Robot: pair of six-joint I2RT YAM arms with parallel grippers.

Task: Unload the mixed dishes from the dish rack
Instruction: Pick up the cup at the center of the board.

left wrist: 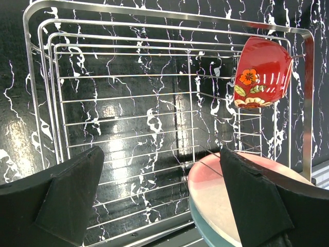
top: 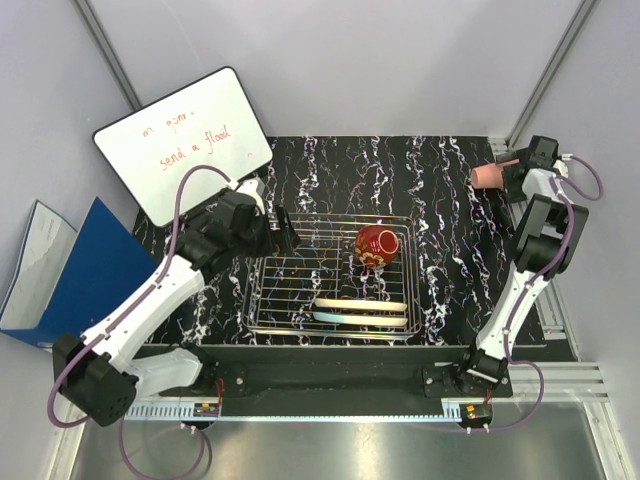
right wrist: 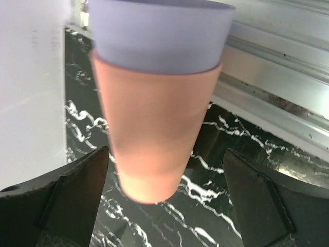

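Observation:
The silver wire dish rack sits mid-table. In it a glossy red patterned bowl leans at the back right, and a pink/cream plate stands on edge beside a light-blue plate at the front. My left gripper is open and empty at the rack's back left corner. In its wrist view it frames the rack, bowl and plates. My right gripper is open at the far right back, its fingers apart from the salmon-pink cup, which has the lavender cup nested in it.
A whiteboard with red writing leans at the back left, just behind my left arm. A blue folder lies off the table's left edge. An aluminium frame rail and a white wall stand close around the cups.

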